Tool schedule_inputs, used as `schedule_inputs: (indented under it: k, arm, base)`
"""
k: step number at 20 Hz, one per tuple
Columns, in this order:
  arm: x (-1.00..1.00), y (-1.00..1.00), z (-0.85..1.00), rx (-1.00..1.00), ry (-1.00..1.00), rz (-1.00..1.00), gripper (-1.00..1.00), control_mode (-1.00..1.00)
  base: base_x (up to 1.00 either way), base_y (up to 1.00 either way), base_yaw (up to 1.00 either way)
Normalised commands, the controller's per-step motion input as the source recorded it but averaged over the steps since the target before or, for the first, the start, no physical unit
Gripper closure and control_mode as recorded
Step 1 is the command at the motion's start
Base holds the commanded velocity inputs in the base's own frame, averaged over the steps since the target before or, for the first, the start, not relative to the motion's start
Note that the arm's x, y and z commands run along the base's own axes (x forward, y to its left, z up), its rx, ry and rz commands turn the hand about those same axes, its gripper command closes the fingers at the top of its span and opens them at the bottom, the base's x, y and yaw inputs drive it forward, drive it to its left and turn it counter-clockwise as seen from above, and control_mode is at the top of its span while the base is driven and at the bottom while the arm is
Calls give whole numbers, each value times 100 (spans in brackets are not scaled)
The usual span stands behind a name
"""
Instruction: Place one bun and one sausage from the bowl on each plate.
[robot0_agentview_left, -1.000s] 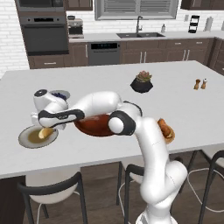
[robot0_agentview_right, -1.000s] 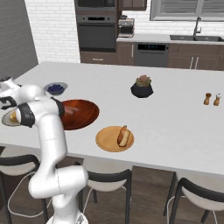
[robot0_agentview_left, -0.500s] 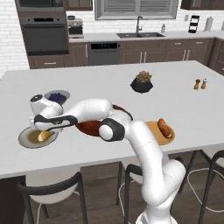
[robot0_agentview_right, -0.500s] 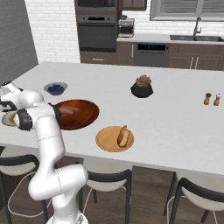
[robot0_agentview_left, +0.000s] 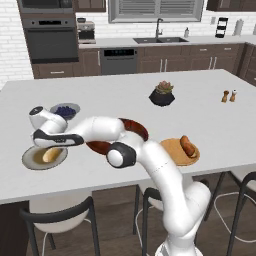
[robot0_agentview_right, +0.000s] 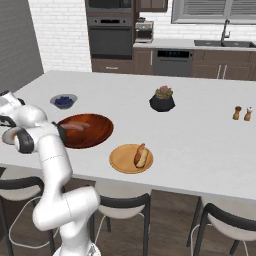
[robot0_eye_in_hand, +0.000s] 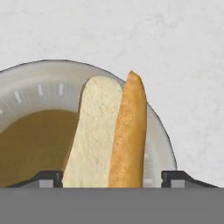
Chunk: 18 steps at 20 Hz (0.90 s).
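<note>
I'm driving the rig in a rendered home kitchen: white island tabletop (robot0_agentview_left: 125, 85) with stools (robot0_agentview_right: 125, 210), built-in wall oven (robot0_agentview_left: 47, 42), dishwasher (robot0_agentview_left: 119, 60), sink with faucet (robot0_agentview_left: 159, 30), dark wood cabinets (robot0_agentview_right: 210, 70), white brick wall (robot0_agentview_right: 60, 30), salt and pepper shakers (robot0_agentview_left: 228, 95).

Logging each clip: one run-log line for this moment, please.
phase: bun on grey plate | gripper: open, over plate | orange plate: bun and sausage | bowl: sausage left
</note>
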Motion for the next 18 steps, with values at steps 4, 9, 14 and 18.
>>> schedule_inputs:
  k: [4,9,14,18]
  arm:
    - [-45,-51,-17,3,-23,2,-100,-100]
    - [-62,-100,-18,24,-35,5,-100,-100]
    - [-57,-100,36,43,-24,6,-100,-100]
    - [-40,-92,95,44,-21,4,-100,-100]
  base:
    - [0,0,0]
    - [0,0,0]
    - [0,0,0]
    - [0,0,0]
